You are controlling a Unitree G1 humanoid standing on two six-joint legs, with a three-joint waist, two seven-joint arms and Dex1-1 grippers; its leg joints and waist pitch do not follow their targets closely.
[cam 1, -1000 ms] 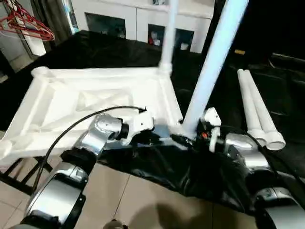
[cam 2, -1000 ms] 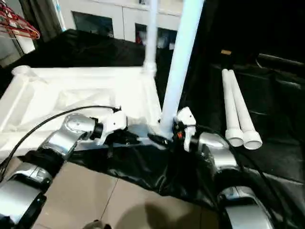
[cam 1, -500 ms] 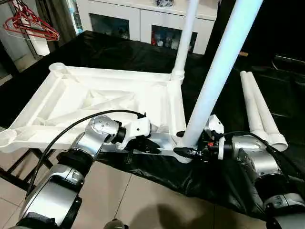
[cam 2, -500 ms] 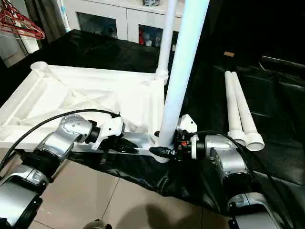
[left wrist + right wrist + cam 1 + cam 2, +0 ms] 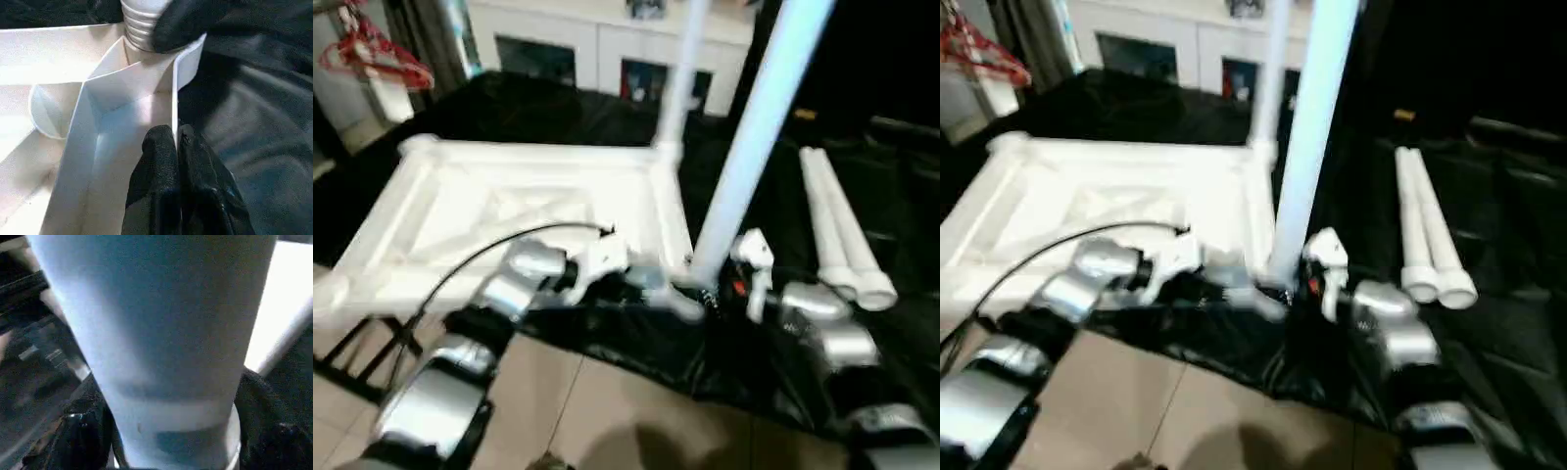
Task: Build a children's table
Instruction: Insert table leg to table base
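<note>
The children's table top (image 5: 509, 196) lies white and upside down on black cloth, its ribs facing up. One leg (image 5: 680, 88) stands in the far right corner socket. A second leg (image 5: 749, 147) rises from the near right corner. My left gripper (image 5: 641, 281) is shut on the thin near rim of the top (image 5: 146, 98), close to that corner; in the left wrist view its fingertips (image 5: 161, 147) pinch the wall. My right gripper (image 5: 705, 294) sits at the base of the near leg (image 5: 161, 333), a finger (image 5: 83, 435) pressed against each side. Two loose legs (image 5: 842, 225) lie side by side at the right.
A white cabinet with glass doors (image 5: 607, 49) stands behind the work. Red hangers (image 5: 372, 54) hang at the far left. Tiled floor (image 5: 587, 392) lies below the near edge of the cloth, and a black frame (image 5: 352, 343) shows under the top's left end.
The head camera has shifted a little. My right gripper's fingers have drawn in around the base of the near leg. The left gripper keeps its grip on the rim.
</note>
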